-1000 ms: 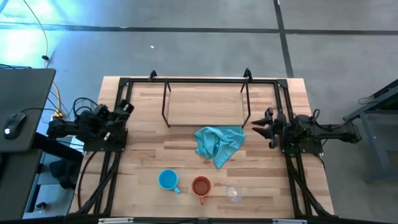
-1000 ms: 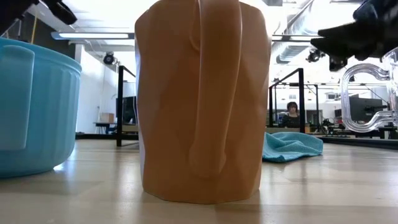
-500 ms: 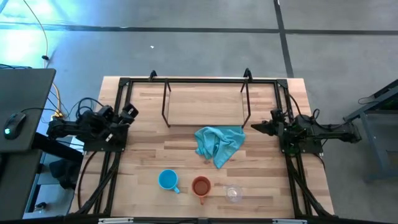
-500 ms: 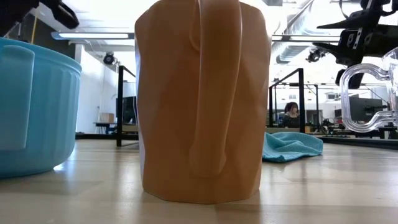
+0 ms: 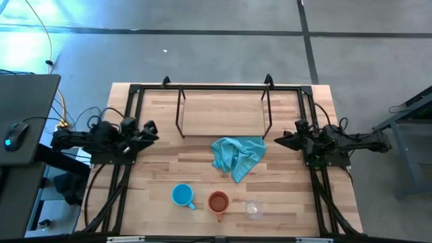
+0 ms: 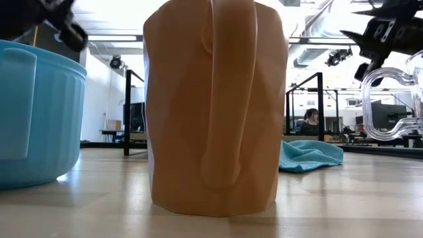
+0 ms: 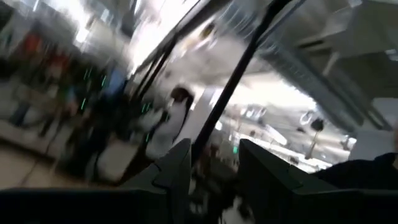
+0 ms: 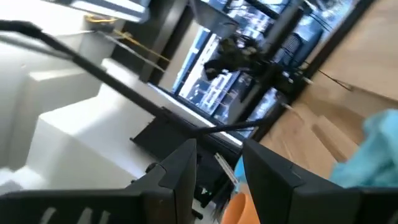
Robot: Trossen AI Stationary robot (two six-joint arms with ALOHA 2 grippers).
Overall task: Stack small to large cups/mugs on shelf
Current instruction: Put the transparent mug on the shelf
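Your left gripper (image 5: 151,128) has moved toward the shelf (image 5: 223,113); right gripper (image 5: 279,140) has turned markedly. Both jaws narrowly open, empty.

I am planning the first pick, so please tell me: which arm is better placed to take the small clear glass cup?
Probably right. The clear glass cup stands at the right end of the row, on the side of the right gripper. The left gripper is farther off, beyond the blue mug.

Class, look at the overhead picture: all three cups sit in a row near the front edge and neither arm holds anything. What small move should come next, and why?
Probably the right tool should swing toward the clear glass cup, the smallest and nearest its side. The blue mug and orange-brown mug stand untouched beside it, the shelf holds no cup, and the left tool hangs at the table's other side.
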